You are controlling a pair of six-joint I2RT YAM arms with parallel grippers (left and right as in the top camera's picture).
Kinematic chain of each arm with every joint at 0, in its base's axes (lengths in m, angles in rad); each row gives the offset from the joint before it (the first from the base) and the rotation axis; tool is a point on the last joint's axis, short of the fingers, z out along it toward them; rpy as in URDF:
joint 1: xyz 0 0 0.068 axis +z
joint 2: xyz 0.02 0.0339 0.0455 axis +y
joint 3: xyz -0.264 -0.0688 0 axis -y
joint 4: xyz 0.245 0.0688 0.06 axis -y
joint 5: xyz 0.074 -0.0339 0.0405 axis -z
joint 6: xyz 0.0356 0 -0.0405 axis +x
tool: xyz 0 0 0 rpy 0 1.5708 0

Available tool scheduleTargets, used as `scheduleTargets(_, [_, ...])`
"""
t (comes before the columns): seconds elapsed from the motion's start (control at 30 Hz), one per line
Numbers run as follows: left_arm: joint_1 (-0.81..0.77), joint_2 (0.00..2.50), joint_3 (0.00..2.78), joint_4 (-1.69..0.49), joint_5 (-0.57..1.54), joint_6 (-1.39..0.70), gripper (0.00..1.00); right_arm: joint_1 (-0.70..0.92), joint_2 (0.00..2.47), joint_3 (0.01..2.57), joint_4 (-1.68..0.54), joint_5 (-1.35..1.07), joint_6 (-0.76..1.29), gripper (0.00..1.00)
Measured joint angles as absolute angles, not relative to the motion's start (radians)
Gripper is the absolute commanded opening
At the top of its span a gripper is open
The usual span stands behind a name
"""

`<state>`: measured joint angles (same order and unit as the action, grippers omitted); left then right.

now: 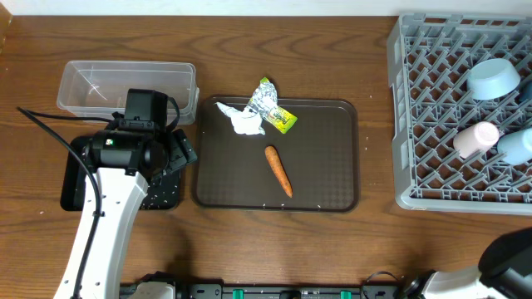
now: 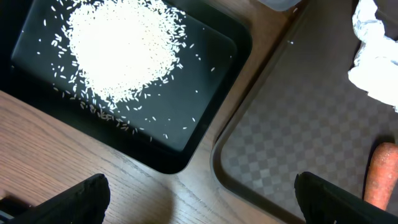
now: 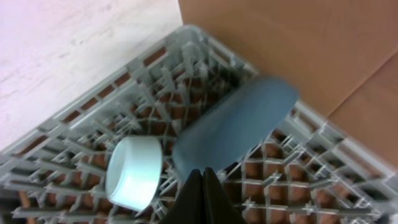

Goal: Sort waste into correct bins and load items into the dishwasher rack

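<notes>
Carrot [image 1: 278,170] on brown tray [image 1: 324,158] near tissue [image 1: 241,119], left end effector [image 2: 199,202] spread, right end effector [image 3: 203,193] seemingly closed.

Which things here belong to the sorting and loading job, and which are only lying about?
Job: tissue, foil wrapper, carrot, rice, clear tub, black tray, rack, bowl, cup, plate.
Lying about: brown serving tray.

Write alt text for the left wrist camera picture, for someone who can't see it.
A heap of white rice lies in a shallow black tray on a wooden table. Beside it, a corner of a brown serving tray holds a crumpled white tissue and an orange carrot; the left hand hangs open at the bottom edge.
</notes>
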<state>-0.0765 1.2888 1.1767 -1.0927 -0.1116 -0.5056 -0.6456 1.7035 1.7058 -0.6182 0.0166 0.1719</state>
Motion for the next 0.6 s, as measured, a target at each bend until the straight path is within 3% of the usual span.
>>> scheduleTargets(0.17, [-0.076, 1.289, 1.177, -1.093, -0.112, -0.506, 0.98, -0.646, 1.792, 1.826, -0.618, 0.008, 0.121, 0.01])
scheduleTargets(0.6, [-0.076, 1.289, 1.177, -1.093, -0.112, -0.506, 0.98, -0.646, 1.972, 1.835, -0.525, 0.091, 0.055, 0.01])
